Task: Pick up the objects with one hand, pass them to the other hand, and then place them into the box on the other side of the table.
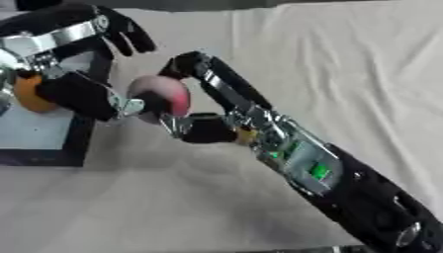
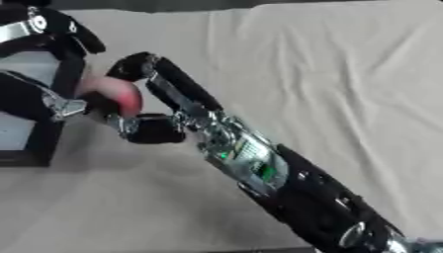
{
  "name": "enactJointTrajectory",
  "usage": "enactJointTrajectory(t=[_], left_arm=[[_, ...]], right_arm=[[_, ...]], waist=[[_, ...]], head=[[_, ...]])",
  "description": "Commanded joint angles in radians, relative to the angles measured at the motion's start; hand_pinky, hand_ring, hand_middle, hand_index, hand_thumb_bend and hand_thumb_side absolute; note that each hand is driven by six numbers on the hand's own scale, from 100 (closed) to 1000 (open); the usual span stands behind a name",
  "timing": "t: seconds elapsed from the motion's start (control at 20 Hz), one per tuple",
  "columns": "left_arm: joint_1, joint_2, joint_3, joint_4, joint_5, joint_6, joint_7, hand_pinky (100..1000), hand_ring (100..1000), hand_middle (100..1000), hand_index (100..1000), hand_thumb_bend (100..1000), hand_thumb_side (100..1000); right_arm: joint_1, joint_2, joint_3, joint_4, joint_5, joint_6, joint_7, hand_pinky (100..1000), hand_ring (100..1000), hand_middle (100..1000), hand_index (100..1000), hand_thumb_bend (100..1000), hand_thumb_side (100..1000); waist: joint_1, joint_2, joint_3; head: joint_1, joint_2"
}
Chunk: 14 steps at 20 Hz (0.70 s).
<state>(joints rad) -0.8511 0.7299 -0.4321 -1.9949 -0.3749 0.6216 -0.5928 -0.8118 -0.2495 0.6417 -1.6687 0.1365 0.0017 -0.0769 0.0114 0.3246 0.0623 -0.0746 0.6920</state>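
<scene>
A round pink and red fruit [image 1: 162,94] hangs above the table, just right of the box's [image 1: 45,157] corner. My right hand [image 1: 227,99] reaches in from the lower right and is shut on it, with a finger curled over its top and the thumb under it. My left hand [image 1: 79,93] comes from the upper left. One digit with a silver tip touches the fruit's left side, while its other fingers [image 1: 130,35] stand spread above it, clear of the fruit. An orange fruit [image 1: 29,94] lies in the box, partly hidden behind my left hand.
The box has a dark rim and a pale floor and sits at the left edge of the table. A cream cloth [image 1: 346,64] with soft folds covers the table to the right and in front.
</scene>
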Motion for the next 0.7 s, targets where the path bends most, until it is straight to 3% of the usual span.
enactJointTrajectory(t=[0.05, 0.55, 0.65, 0.7], left_arm=[[-0.005, 0.017, 0.004, -0.005, -0.015, 0.077, -0.080, 756, 769, 731, 786, 287, 136], [-0.003, 0.014, 0.004, -0.005, -0.015, 0.058, -0.161, 748, 752, 710, 758, 219, 129], [-0.006, 0.010, 0.006, -0.005, -0.023, 0.040, -0.163, 736, 739, 688, 730, 215, 131], [-0.008, 0.007, 0.006, -0.005, -0.027, 0.031, -0.163, 722, 716, 652, 664, 209, 130]], right_arm=[[-0.023, 0.002, -0.006, -0.032, 0.003, -0.013, 0.000, 794, 650, 497, 543, 100, 100], [-0.027, 0.004, -0.006, -0.033, 0.000, -0.018, 0.009, 791, 651, 498, 544, 100, 100], [-0.027, 0.006, -0.007, -0.034, 0.002, -0.015, 0.008, 788, 652, 499, 545, 100, 100], [-0.027, 0.008, -0.007, -0.034, 0.004, -0.014, 0.007, 788, 654, 500, 546, 100, 100]], waist=[[0.015, -0.025, 0.000], [0.015, -0.024, -0.001], [0.015, -0.025, -0.001], [0.015, -0.025, -0.001]], head=[[0.004, -0.009], [0.006, -0.005], [0.005, 0.001], [0.004, 0.004]])
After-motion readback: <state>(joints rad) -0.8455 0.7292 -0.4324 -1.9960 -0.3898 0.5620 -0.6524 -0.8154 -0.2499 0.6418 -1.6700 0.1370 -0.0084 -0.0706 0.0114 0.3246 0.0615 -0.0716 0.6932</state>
